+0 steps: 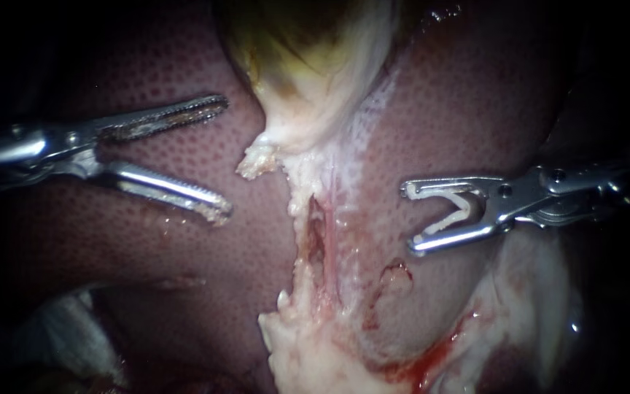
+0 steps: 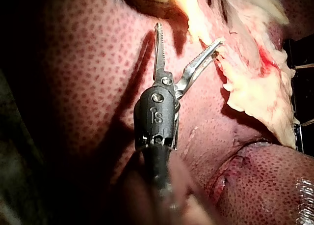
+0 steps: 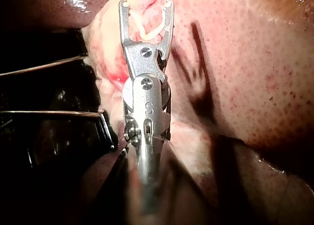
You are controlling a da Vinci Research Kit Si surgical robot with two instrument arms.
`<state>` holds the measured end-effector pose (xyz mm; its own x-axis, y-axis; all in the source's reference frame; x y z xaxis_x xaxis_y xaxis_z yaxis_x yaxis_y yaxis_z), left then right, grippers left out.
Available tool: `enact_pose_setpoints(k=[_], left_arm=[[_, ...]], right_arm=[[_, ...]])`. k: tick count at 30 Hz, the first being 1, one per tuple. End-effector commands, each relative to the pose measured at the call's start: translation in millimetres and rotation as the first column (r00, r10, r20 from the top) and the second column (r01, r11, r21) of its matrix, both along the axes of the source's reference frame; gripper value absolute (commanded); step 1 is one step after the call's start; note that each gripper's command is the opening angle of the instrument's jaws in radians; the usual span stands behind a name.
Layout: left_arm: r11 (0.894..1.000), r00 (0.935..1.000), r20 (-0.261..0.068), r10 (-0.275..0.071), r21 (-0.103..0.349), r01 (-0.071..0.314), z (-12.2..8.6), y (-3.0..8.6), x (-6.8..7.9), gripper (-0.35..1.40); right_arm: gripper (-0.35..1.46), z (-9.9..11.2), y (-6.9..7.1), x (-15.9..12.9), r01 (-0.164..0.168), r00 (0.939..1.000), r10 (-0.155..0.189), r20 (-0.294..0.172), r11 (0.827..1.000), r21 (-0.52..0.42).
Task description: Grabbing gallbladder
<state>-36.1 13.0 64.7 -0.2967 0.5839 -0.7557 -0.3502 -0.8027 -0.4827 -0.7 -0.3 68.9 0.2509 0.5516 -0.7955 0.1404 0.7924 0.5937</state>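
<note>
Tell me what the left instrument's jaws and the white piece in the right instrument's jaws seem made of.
The left instrument: its open jaws look like polished metal, with bright glints and toothed faces. The white clip, gripped in the jaws of the right instrument: probably plastic, matte and opaque, with no glint beside the shiny metal around it.

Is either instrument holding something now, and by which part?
Left instrument: nothing, jaws open over the liver. Right instrument: a white clip, its two legs seated against the spread jaws.
</note>
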Motion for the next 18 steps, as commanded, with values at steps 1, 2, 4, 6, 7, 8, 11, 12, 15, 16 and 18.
enact_pose_setpoints(k=[1, 2, 4, 6, 7, 8, 11, 12, 15, 16, 18], left_arm=[[1.000, 1.0000, -0.002, 0.000, 0.001, 0.000, 0.3, 0.0, -0.4, 0.76], [1.000, 1.0000, 0.002, 0.000, 0.002, 0.000, 0.4, 0.1, -0.9, 0.72], [1.000, 1.0000, 0.002, 0.000, 0.002, 0.000, 0.6, 0.3, -1.5, 0.69], [1.000, 1.0000, 0.003, 0.001, 0.002, -0.001, 0.8, 0.3, -1.8, 0.64], [1.000, 1.0000, 0.002, 0.001, 0.001, -0.001, 0.9, 0.2, -1.8, 0.56], [1.000, 1.0000, 0.002, 0.001, 0.001, -0.001, 1.0, 0.2, -1.8, 0.51], [1.000, 1.0000, 0.002, 0.001, -0.001, -0.001, 1.4, 0.1, -1.8, 0.34], [1.000, 1.0000, 0.002, 0.002, -0.001, -0.002, 1.6, 0.1, -1.7, 0.25], [1.000, 1.0000, 0.002, 0.000, 0.001, 0.000, 2.1, 0.0, -1.5, 0.05], [1.000, 1.0000, 0.005, 0.000, 0.000, 0.000, 2.2, -0.1, -1.4, 0.02], [1.000, 1.0000, 0.001, 0.001, 0.006, -0.001, 2.4, -0.2, -1.2, -0.05]], right_arm=[[0.52, 0.0, 0.0, 0.0, 0.000, 1.0000, 0.000, 0.000, 1.000, 0.000], [0.52, 0.0, 0.0, 0.0, 0.000, 1.0000, 0.000, 0.000, 1.000, 0.000], [0.52, 0.0, 0.0, 0.0, 0.000, 1.0000, 0.000, 0.000, 1.000, 0.000], [0.52, 0.0, 0.0, 0.0, 0.000, 1.0000, 0.000, 0.000, 1.000, 0.000], [0.52, 0.0, 0.0, 0.0, 0.000, 1.0000, 0.000, 0.000, 1.000, 0.000], [0.52, 0.0, 0.0, 0.0, 0.000, 1.0000, 0.000, 0.000, 1.000, 0.000], [0.52, 0.0, 0.0, 0.0, 0.000, 1.0000, 0.000, 0.000, 1.000, 0.000], [0.52, 0.0, 0.0, 0.0, 0.000, 1.0000, 0.000, 0.000, 1.000, 0.000], [0.52, 0.0, 0.0, 0.1, 0.000, 1.0000, 0.000, 0.000, 1.000, 0.000], [0.52, 0.0, 0.0, 0.1, 0.000, 1.0000, 0.000, 0.000, 1.000, 0.000], [0.52, 0.0, 0.0, 0.1, 0.000, 1.0000, 0.000, 0.000, 1.000, 0.000]])
